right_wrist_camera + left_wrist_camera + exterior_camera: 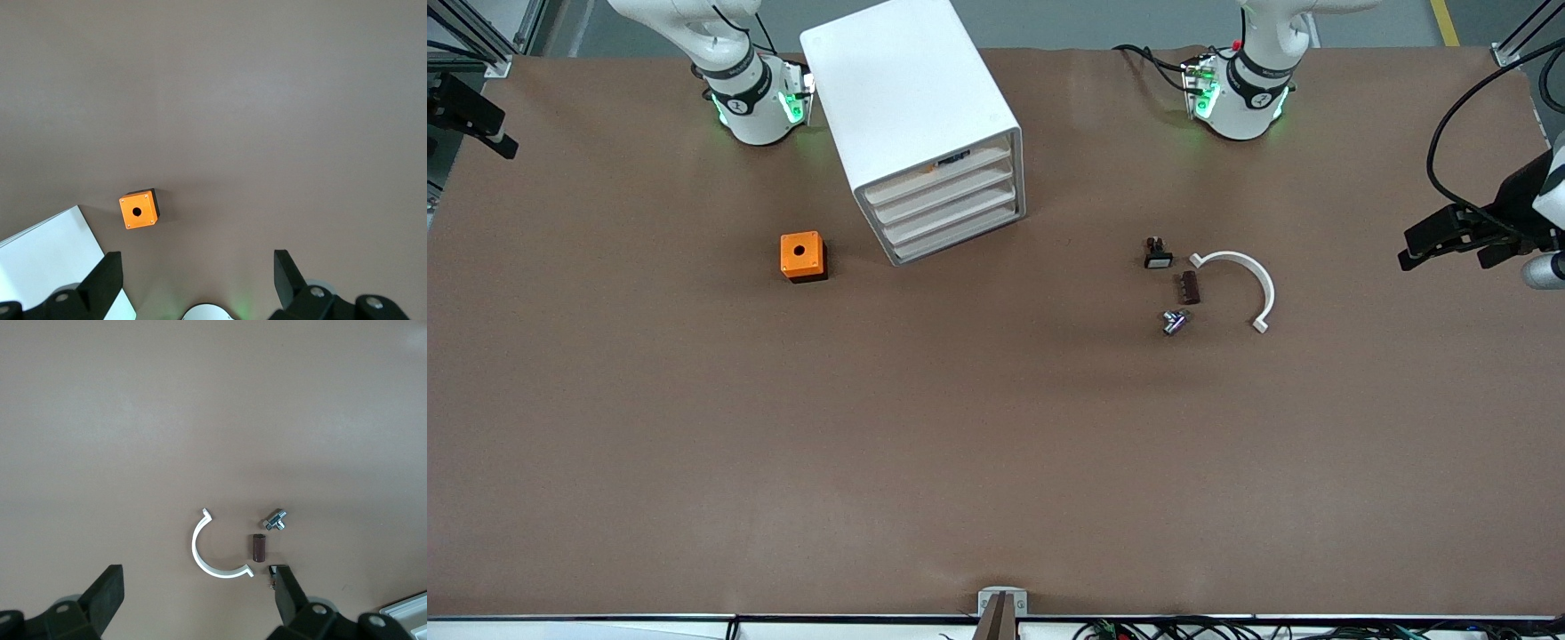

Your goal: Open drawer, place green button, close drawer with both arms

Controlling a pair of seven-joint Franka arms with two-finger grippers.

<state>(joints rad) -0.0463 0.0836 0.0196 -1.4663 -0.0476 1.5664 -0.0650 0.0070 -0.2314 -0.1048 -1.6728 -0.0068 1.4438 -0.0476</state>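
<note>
Left tool (pixel 193 603) and right tool (pixel 193 280) hang wide apart above the brown table (pixel 996 462); lowest white drawer (pixel 960 238) is shut. The green-capped button isn't identifiable, perhaps hidden; grabbing a lookalike part risks error.

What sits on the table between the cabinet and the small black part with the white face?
Nothing: in the front view, only bare brown table lies between the cabinet and the black part.

An orange cube (pixel 803 256) with a hole sits beside the cabinet, while a white curved clip (pixel 1243 284), brown block (pixel 1190 288) and small metal part (pixel 1173 323) cluster on the brown desk (pixel 960 444).
</note>
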